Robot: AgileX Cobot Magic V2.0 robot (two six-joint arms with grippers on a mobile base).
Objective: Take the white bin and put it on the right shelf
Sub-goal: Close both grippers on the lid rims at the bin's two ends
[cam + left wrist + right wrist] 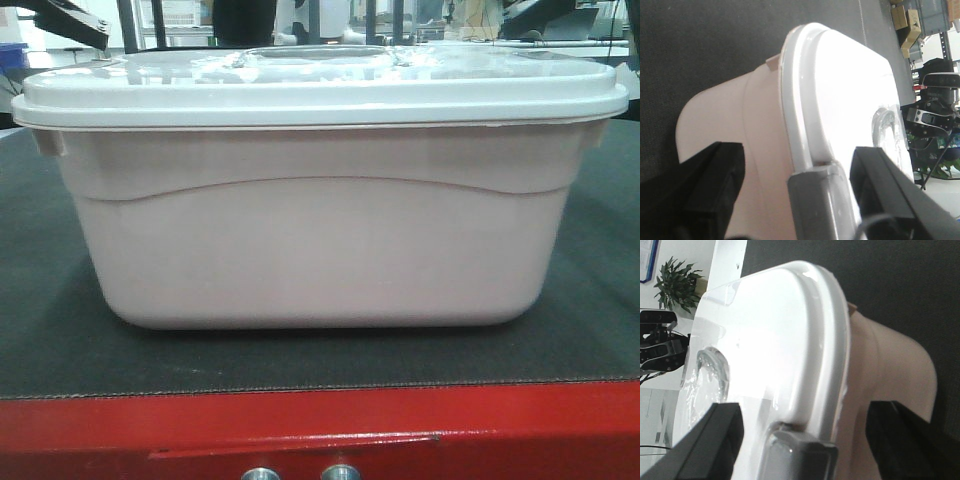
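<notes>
The white bin (320, 250) is a pale pinkish tub with a white translucent lid (320, 85), and it stands on the dark mat of the red table. My left gripper (795, 167) is open at the bin's left end. Its black fingers (715, 187) stand wide on either side of the lid rim and a grey latch (820, 200), with a gap on both sides. My right gripper (805, 415) is open at the other end, its fingers (715, 435) likewise straddling a grey latch (800, 455). The right shelf is out of view.
The dark mat (60, 330) ends at the red table front (320, 430), close under the bin. Beyond the far table edge are cardboard boxes (910, 22), a potted plant (677, 282) and lab furniture. The opposite arm's wrist (935, 107) shows past the lid.
</notes>
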